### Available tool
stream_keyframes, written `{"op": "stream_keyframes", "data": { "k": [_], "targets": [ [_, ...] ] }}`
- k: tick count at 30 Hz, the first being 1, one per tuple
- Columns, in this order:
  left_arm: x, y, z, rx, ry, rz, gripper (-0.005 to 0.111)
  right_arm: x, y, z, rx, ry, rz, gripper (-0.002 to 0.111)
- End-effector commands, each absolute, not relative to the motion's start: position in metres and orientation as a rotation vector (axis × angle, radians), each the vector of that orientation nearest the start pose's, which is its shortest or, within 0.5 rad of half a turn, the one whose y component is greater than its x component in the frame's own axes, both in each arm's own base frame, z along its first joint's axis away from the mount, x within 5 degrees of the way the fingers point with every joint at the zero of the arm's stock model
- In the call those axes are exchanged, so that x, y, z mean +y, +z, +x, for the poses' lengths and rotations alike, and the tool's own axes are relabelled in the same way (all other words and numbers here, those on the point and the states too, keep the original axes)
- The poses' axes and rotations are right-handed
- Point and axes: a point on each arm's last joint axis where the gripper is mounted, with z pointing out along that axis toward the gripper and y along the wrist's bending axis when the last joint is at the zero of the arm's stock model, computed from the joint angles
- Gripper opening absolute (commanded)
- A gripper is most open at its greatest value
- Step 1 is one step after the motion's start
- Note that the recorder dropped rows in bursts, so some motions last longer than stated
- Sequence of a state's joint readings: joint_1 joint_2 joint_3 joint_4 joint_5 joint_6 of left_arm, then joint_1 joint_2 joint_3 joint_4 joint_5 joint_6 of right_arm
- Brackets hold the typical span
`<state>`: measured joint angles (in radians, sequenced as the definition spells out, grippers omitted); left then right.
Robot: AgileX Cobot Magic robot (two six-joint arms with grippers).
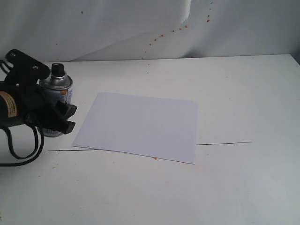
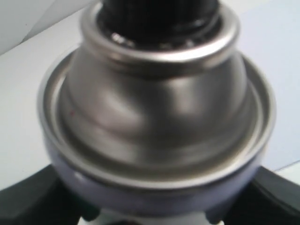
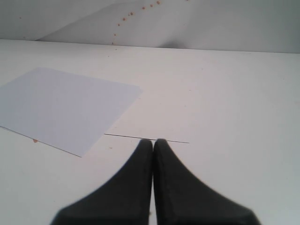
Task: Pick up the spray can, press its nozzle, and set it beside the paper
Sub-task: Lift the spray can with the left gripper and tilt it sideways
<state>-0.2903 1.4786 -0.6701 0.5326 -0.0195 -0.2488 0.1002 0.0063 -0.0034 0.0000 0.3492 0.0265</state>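
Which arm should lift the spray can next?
Left. The left gripper sits around the spray can, with fingers on both sides below the dome. The right gripper is shut and empty, off beyond the paper, and the can is not in its wrist view.

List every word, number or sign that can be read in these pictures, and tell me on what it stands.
No text can be read in any view.
Spray can: its label carries print and an orange mark, too small and blurred to read.
Sticker on the left arm: yellowish, too blurred to read.
Paper: blank, no writing.
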Motion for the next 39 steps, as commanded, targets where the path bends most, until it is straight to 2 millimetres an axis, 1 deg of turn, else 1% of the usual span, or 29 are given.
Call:
{"op": "stream_keyframes", "data": {
  "k": [1, 8, 15, 19, 22, 28, 35, 38, 39],
  "targets": [
    [-0.095, 0.211, 0.286, 2.191, 0.063, 0.741, 0.000, 0.005, 0.182, 0.053, 1.833, 0.084, -0.077, 0.000],
    [-0.120, 0.212, 0.302, 2.178, 0.199, 1.014, 0.000, 0.005, 0.182, 0.053, 1.833, 0.084, -0.077, 0.000],
    [-0.145, 0.213, 0.320, 2.082, 0.322, 1.309, 0.000, 0.005, 0.182, 0.053, 1.833, 0.084, -0.077, 0.000],
    [-0.153, 0.214, 0.331, 2.077, 0.353, 1.396, 0.000, 0.005, 0.182, 0.053, 1.833, 0.084, -0.077, 0.000],
    [-0.159, 0.215, 0.337, 2.098, 0.332, 1.454, 0.000, 0.005, 0.182, 0.053, 1.833, 0.084, -0.077, 0.000],
    [-0.172, 0.223, 0.347, 2.063, 0.251, 1.682, 0.000, 0.005, 0.182, 0.053, 1.833, 0.084, -0.077, 0.000],
    [-0.181, 0.231, 0.363, 2.062, 0.242, 1.725, 0.000, 0.005, 0.182, 0.053, 1.833, 0.084, -0.077, 0.000],
    [-0.184, 0.229, 0.369, 2.040, 0.254, 1.785, 0.000, 0.005, 0.182, 0.053, 1.833, 0.084, -0.077, 0.000],
    [-0.185, 0.225, 0.371, 2.053, 0.251, 1.800, 0.000, 0.005, 0.182, 0.053, 1.833, 0.084, -0.077, 0.000]
  ]
}}
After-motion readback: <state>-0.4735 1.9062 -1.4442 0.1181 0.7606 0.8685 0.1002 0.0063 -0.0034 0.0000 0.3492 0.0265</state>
